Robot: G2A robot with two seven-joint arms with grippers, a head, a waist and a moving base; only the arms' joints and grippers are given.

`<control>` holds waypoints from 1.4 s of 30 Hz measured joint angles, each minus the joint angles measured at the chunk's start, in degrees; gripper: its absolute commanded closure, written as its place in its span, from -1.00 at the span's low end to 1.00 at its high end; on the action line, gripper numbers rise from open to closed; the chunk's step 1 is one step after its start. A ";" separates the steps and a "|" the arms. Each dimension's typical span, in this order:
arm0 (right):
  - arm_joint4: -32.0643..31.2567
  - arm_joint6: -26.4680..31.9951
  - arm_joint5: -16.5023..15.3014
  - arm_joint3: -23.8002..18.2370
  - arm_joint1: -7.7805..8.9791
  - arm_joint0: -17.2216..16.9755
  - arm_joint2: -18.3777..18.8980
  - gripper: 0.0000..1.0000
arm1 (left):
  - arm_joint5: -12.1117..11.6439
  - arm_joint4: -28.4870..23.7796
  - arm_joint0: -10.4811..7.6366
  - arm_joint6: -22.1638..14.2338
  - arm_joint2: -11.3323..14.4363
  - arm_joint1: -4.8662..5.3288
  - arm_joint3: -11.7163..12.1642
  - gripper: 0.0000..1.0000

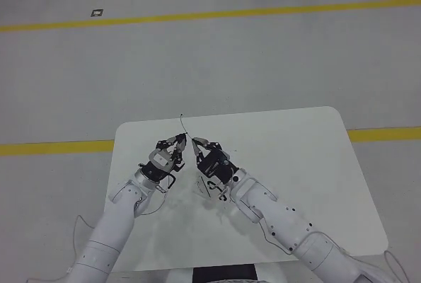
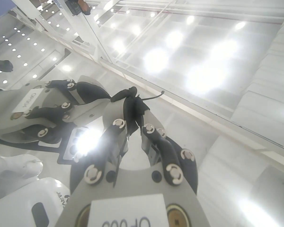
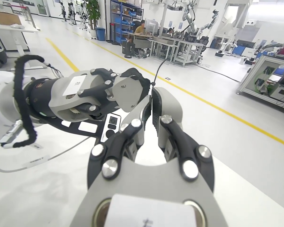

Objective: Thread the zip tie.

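Over the bench, your left claw and right claw were both clenched on the zip tie, tips just beside each other; its tail poked beyond. Threading looked started, tightening not yet done.

A white sticker on the left gripper shows one character. A sticker on the right gripper shows a short code. The floor tag at eleven o'clock is too small to read.
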 measured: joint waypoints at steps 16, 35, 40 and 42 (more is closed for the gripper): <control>-1.70 1.04 -0.37 -0.72 -0.28 -1.43 2.82 1.00 | 0.00 0.00 0.00 0.00 0.00 0.00 0.00 1.00; -2.88 1.35 -0.29 -0.90 -0.57 -3.32 5.79 1.00 | 0.00 0.00 0.00 0.00 0.00 0.00 0.00 1.00; -2.94 1.32 -0.09 -0.90 -0.68 -3.77 6.37 1.00 | 0.00 0.00 0.00 0.00 0.00 0.00 0.00 1.00; -3.00 1.31 -0.07 -0.90 -0.73 -3.96 6.57 1.00 | 0.00 0.00 0.00 0.00 0.00 0.00 0.00 1.00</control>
